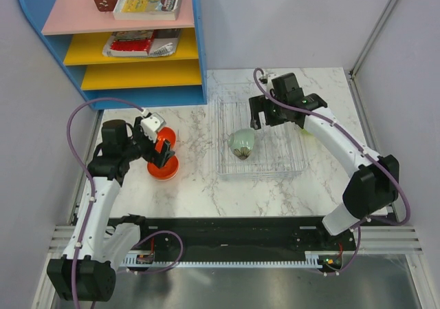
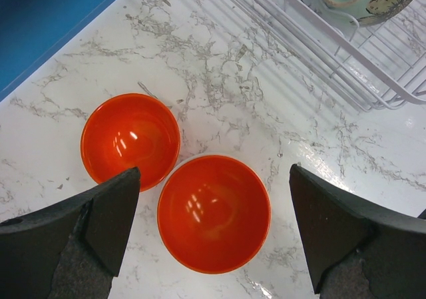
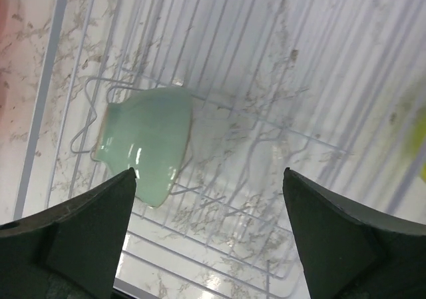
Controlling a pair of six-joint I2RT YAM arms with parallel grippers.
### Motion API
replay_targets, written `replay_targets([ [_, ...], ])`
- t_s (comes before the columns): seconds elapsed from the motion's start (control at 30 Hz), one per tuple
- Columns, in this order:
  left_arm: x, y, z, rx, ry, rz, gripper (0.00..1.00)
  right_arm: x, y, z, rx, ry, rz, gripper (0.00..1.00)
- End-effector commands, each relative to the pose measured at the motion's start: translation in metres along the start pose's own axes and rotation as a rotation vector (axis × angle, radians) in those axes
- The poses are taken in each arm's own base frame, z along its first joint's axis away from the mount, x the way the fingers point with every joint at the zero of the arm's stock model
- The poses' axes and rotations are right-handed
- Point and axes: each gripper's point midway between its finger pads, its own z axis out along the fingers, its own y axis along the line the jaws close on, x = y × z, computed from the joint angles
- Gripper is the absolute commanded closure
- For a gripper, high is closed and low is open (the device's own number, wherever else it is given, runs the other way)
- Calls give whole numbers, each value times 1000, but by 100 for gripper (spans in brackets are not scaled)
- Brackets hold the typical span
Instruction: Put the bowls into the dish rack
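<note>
Two orange bowls [image 2: 130,139] [image 2: 213,212] stand side by side, upright, on the marble table left of the dish rack [image 1: 265,154]. My left gripper [image 2: 214,168] hovers open above them, its fingers straddling the nearer bowl; in the top view it [image 1: 159,144] hides part of both. A pale green bowl [image 1: 242,144] lies tipped on its side in the rack's left part, also seen as the green bowl [image 3: 143,146] among the rack wires [image 3: 266,79]. My right gripper [image 3: 210,171] hangs open over the rack, right of that bowl, holding nothing.
A blue shelf unit [image 1: 130,40] with pink and yellow boards, a book and packets stands at the back left. A yellow-green object [image 1: 306,132] shows at the rack's right side, mostly hidden by the right arm. Walls close in both sides.
</note>
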Motion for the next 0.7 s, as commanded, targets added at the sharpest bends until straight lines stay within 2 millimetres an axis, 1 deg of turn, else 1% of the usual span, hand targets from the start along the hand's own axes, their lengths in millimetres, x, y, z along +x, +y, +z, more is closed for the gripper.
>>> replay_targets([
  [0.0, -1, -5, 2, 25, -23, 49, 0, -39, -49, -50, 188, -145, 8, 2],
  [0.03, -1, -4, 3, 26, -23, 51, 0, -44, -66, -59, 257, -170, 21, 2],
  [0.07, -2, -4, 5, 21, -27, 53, 0, -46, -89, -66, 307, -182, 54, 3],
  [0.13, 0, -4, 9, 28, -21, 48, 0, -47, -113, -75, 369, -194, 65, 3],
  [0.17, -1, -5, 12, 36, -18, 47, 0, -45, -134, -79, 409, -198, 94, 5],
  [0.23, -4, -6, 16, 46, -24, 49, 0, -42, -156, -84, 461, -192, 95, 7],
  [0.27, -7, -8, 18, 55, -29, 52, 0, -37, -173, -88, 500, -183, 112, 9],
  [0.3, -10, -8, 19, 54, -35, 58, 0, -33, -182, -86, 519, -156, 72, 9],
  [0.33, -9, -8, 23, 62, -30, 54, 0, -29, -190, -86, 533, -137, 60, 12],
  [0.37, -14, -10, 24, 68, -37, 59, 0, -23, -201, -86, 556, -112, 47, 13],
  [0.4, -17, -10, 27, 71, -41, 58, 0, -19, -208, -84, 565, -92, 31, 14],
  [0.43, -16, -10, 32, 77, -29, 35, 0, -14, -211, -83, 556, -63, -20, 16],
  [0.47, -23, -13, 35, 91, -38, 44, 0, -6, -216, -80, 551, -40, -27, 16],
  [0.53, -30, -15, 43, 93, -39, 44, 0, 2, -215, -74, 516, -14, -58, 19],
  [0.57, -33, -23, 53, 113, -27, 56, 0, 8, -215, -69, 508, 3, -57, 19],
  [0.63, -40, -24, 65, 99, -27, 73, 0, 13, -217, -61, 497, 10, -44, 18],
  [0.67, -43, -31, 76, 122, -14, 77, 0, 16, -218, -58, 497, 17, -34, 18],
])
